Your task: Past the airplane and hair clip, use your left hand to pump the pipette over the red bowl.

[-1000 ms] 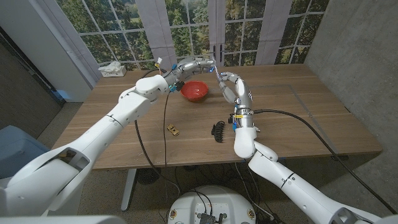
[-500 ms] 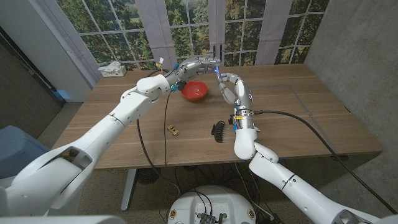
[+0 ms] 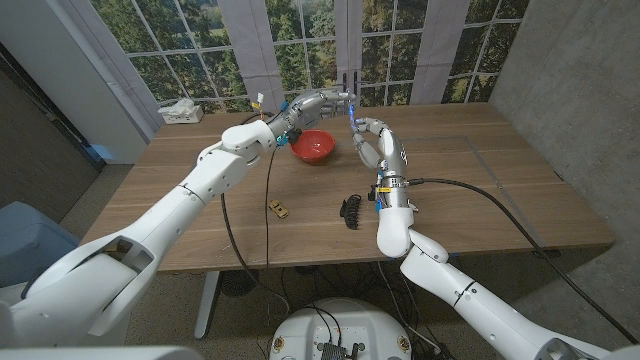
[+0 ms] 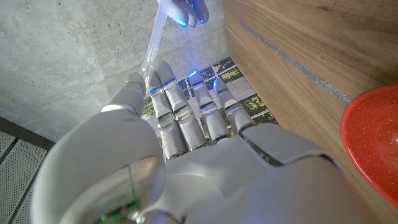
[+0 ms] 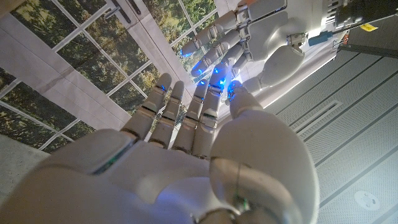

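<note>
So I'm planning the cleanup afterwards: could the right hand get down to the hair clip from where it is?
Probably yes. The right hand is raised near the left hand by the red bowl, and the hair clip lies on bare table beside the right forearm.

No readable text, brand, number or sign is showing in any view. A small yellow label on the left arm's wrist housing (image 5: 368, 28) is carrying dark print, but it is appearing too small and blurred to make out.
</note>
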You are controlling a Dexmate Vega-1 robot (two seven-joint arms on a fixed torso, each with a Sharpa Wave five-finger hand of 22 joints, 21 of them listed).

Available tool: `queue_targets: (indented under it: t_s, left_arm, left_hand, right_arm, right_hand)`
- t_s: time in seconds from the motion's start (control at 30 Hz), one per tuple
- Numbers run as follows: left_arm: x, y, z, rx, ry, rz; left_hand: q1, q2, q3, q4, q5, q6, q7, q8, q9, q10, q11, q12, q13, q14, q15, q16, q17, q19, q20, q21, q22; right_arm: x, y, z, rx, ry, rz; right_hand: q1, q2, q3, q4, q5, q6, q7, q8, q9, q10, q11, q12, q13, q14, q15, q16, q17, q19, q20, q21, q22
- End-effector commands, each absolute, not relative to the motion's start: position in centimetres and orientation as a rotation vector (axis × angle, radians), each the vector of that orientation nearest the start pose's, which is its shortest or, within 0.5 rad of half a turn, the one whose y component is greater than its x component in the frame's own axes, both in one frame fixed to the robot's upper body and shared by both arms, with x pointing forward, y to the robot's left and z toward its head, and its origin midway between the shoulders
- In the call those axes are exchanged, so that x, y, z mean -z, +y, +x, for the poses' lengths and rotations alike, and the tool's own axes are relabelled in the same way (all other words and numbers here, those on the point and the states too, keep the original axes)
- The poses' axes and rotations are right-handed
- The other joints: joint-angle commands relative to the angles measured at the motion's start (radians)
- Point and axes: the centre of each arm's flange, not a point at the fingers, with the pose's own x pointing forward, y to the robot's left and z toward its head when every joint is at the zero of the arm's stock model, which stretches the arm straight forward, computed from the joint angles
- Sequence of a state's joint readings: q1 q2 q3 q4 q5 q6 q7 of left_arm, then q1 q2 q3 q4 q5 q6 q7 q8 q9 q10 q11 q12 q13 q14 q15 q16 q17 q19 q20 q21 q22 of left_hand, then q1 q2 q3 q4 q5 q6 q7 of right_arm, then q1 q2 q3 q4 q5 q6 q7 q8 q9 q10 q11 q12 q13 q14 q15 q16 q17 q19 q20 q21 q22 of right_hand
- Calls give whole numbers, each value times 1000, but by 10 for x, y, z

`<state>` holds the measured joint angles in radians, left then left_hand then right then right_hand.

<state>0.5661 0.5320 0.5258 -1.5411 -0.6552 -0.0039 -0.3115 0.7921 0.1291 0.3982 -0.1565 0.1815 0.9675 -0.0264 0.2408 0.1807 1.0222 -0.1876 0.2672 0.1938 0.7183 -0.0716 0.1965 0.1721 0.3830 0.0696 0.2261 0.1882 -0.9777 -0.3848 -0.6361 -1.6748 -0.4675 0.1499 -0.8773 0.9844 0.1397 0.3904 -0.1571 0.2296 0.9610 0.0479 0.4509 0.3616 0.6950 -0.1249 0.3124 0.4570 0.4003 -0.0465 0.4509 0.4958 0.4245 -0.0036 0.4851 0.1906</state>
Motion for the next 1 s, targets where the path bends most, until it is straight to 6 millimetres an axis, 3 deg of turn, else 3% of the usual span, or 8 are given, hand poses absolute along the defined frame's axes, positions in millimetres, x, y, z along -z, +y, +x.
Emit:
queue_targets:
  t_s: [0.03, 0.27, 0.4, 0.57, 0.7, 0.77, 0.83, 1.0]
  left_arm:
    - [-120, 145, 603, 713, -667, 194]
    - [-120, 144, 601, 709, -670, 198]
    - [-121, 143, 600, 707, -673, 197]
    - [-122, 142, 598, 701, -678, 207]
    - [-124, 141, 596, 693, -682, 219]
    - [-125, 142, 595, 684, -684, 227]
    - [-125, 142, 595, 675, -685, 238]
    - [-126, 143, 592, 659, -690, 254]
  left_hand:
    - [-2, -3, 15, -8, -3, 24, 7, -2, 3, 12, -22, -3, 0, 14, -132, -6, 0, 17, 2, 9, 2]
    - [9, -8, 29, -18, -3, 27, -12, -8, 2, 8, -25, -12, 0, 13, -132, -11, -2, 24, 4, 11, 2]
    - [15, -11, 33, -22, -3, 32, -21, -9, 3, 11, -24, -13, 0, 15, -134, -10, -1, 24, 4, 10, 2]
    - [23, -15, 34, -26, -4, 35, -22, -10, 3, 10, -25, -16, 1, 18, -136, -7, 1, 24, 4, 10, 2]
    - [26, -17, 34, -26, -5, 34, -23, -11, 3, 12, -25, -17, 1, 19, -136, -6, 3, 25, 3, 10, 2]
    - [30, -19, 35, -27, -5, 30, -26, -14, 3, 12, -26, -18, 1, 18, -137, -6, 3, 25, 3, 10, 2]
    - [32, -20, 35, -27, -5, 29, -27, -16, 4, 7, -25, -21, 1, 18, -137, -5, 4, 25, 3, 10, 2]
    - [36, -23, 36, -28, -6, 27, -27, -18, 4, 5, -26, -23, 2, 16, -139, -5, 5, 24, 4, 9, 2]
  right_arm:
    - [36, -110, 526, 286, -1118, -501]
    - [37, -113, 527, 272, -1098, -495]
    - [37, -115, 528, 261, -1077, -505]
    - [38, -119, 529, 249, -1044, -511]
    - [40, -124, 532, 232, -1008, -512]
    - [42, -127, 534, 214, -987, -504]
    - [44, -129, 536, 208, -976, -493]
    - [46, -135, 539, 192, -963, -467]
  right_hand:
    - [-4, -2, -5, -2, 4, 6, -7, 2, 1, 7, 1, -6, 2, 7, -136, -2, 0, 0, 1, 9, 3]
    - [-26, -12, -18, 6, 6, 1, -20, -5, -7, -5, 7, -14, 3, 0, -116, -5, 0, -7, 17, 10, 3]
    - [-55, -24, -35, 13, 11, -51, -28, -34, -18, -23, 22, -26, 3, -9, -98, -6, 3, -11, 25, 12, 3]
    - [-108, -43, -68, 17, 23, -172, -43, -106, -45, -84, 43, -53, 9, -34, -67, -11, 9, -29, 44, 11, 2]
    - [-177, -66, -108, 25, 25, -332, -62, -198, -72, -209, 72, -96, 9, -81, -45, -31, 14, -57, 65, 2, 0]
    - [-212, -76, -127, 29, 21, -415, -55, -237, -83, -253, 83, -107, 6, -99, -34, -40, 16, -67, 75, -4, 0]
    - [-249, -79, -143, 36, 13, -488, -58, -260, -92, -319, 82, -120, 1, -123, -30, -52, 18, -89, 71, -15, 0]
    - [-298, -93, -166, 43, -2, -593, -45, -274, -104, -396, 97, -126, -7, -163, -8, -72, 20, -110, 93, -27, 0]
